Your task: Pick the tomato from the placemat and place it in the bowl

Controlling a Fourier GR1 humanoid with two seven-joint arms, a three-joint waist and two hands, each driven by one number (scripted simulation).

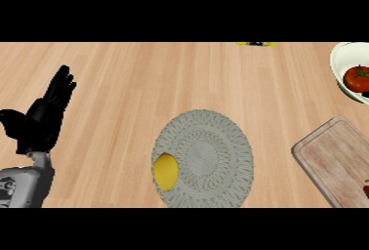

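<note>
Left robot hand rests open at the view's left side, fingers straight and pointing up, holding nothing. The right robot hand shows only a black fingertip at the right edge, by the tomato. The tomato already lies inside the white bowl at the far right edge, well apart from the left hand, with the whole desk between them. The round placemat carries only a yellow fruit on its left rim. A cutting board lies right of the placemat. Placement looks done.
</note>
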